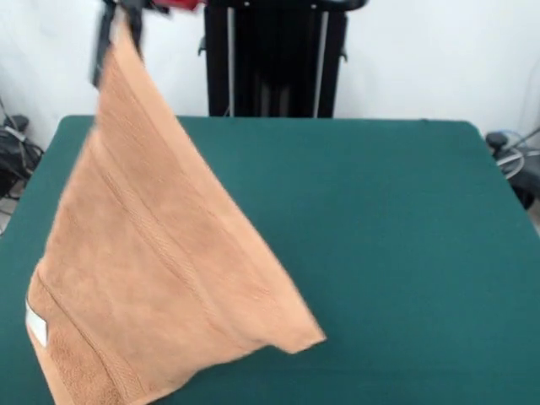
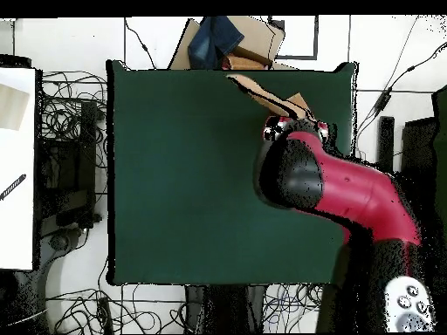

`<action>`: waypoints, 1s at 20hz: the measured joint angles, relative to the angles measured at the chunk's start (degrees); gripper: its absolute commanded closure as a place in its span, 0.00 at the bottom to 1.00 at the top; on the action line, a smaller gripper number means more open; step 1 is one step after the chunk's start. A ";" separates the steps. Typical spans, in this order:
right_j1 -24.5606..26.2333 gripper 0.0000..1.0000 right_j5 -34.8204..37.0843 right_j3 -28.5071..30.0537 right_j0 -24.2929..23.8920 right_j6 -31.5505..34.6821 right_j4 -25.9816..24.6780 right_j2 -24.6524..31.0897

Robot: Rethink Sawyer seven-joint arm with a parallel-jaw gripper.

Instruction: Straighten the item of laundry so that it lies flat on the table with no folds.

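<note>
The orange-tan towel hangs by one corner from my gripper at the top left of the front view. It spreads downward in a wide triangle. Its lower edge reaches the green table at the near left, and one free corner points right. A small white tag shows at its lower left edge. In the overhead view the towel shows as a thin tan strip just beyond the arm's head, which hides the gripper. The gripper is shut on the towel's top corner.
The black pedestal stands behind the table's far edge. The red arm reaches over the table's right side in the overhead view. A brown and blue shape lies past the table's top edge. Cables lie around the table.
</note>
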 measured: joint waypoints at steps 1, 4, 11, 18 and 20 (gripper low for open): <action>1.58 1.00 -2.34 0.34 1.82 0.00 -1.23 -0.36; 4.04 1.00 -5.43 0.58 5.08 0.01 -2.30 -1.05; 10.91 1.00 -17.28 1.80 15.18 0.46 -1.65 -5.32; 15.04 0.00 -25.51 4.87 21.18 0.92 1.19 -8.20; 15.25 0.00 -26.86 6.65 21.18 0.96 1.84 -8.25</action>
